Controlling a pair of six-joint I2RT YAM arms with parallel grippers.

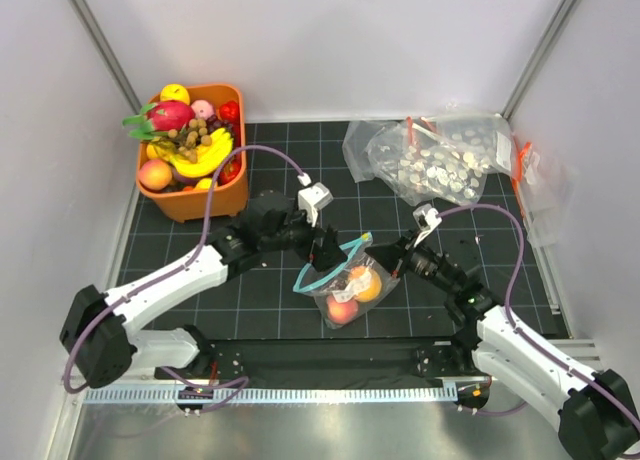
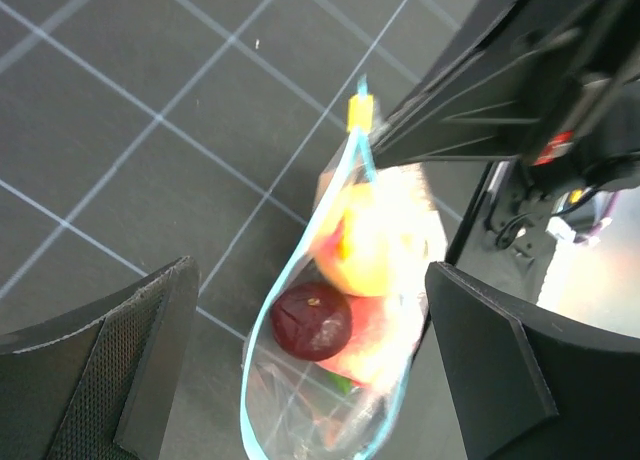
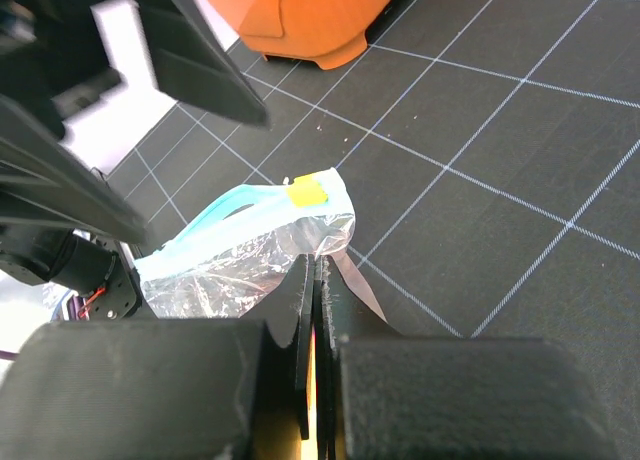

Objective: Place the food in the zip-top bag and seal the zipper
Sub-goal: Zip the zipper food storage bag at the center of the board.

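The orange, the peach and a dark red fruit are already inside the bag [image 3: 235, 272], the orange [image 1: 367, 286] nearer the mouth and the peach [image 1: 342, 309] toward the bottom. It sits mid-tabletop [image 1: 270, 310] between the two arms, so what remains, by my reading, is the sealing. The zipper [image 3: 215, 224] is not shut: from above, its teal strip bows into an open loop, with both lips apart. The right jaws are pinched flat on clear film at the bag's corner, just beside the yellow tab [image 3: 307, 192] that marks that end of the strip. The left jaws stand wide, one finger either side of the mouth, gripping nothing. To seal well, the right pinch should stay firm as the anchor and pull slightly away, so the loop flattens and the two lips meet. The left jaws should come down across the strip itself, not the film below it, close until both lips are squeezed together, then travel along the strip toward the far end with steady pressure. The orange sits close to the mouth, so the strip needs to be pressed clear of it; a fruit caught between the lips would likely leave a gap. The thin film will probably crumple or slide if dragged quickly, and a hard tug could pull the corner out of the right pinch. Whether the yellow tab is a slider or only a stop I cannot tell.
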